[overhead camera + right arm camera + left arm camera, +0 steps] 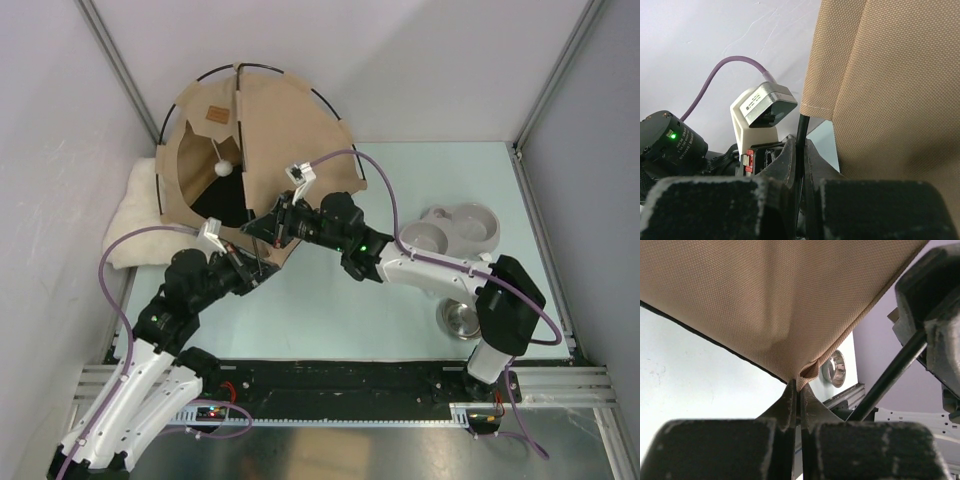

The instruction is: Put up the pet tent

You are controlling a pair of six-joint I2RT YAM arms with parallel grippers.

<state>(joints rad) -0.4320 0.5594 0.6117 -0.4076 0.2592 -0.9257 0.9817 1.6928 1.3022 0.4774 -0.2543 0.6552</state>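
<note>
Overhead, left-wrist and right-wrist views of a two-arm setup at a pale bench [400,300].

The pet tent [285,120], tan fabric edged in black, sits at the far left corner of the bench, close to the back wall. Its dark opening faces the near left. A thin dark hoop [262,67] arches over its top, a small brown label [214,113] sits above the opening, and a white pompom [224,168] hangs in the opening. A fluffy white cushion [132,218] lies against the tent's left side, with its inner edge hidden by the fabric.

Both arms reach to the tent's near lower edge, and their tips are close together.

- **Left end effector [252,272]:** in the left-wrist view the left end effector [799,386] is narrow, its jaws pressed together on a puckered corner of the tent fabric [780,305] at the black-trimmed hem. That corner is lifted clear of the bench.
- **Right end effector [262,232]:** in the right-wrist view the right end effector [801,146] is also narrow, its jaws clamped on a thin dark pole [801,125]. The pole rises just beside a stitched edge of the tent fabric [890,75]. The same pole [890,374] crosses the left-wrist view at a slant.

The left arm's wrist camera [762,111], with its purple cable, sits just behind the pole.

On the right half of the bench, well apart from the tent, are a grey two-well bowl stand [460,226] and a steel bowl [460,318] nearer the arm bases. The steel bowl [835,367] also shows beyond the pinched corner.
</note>
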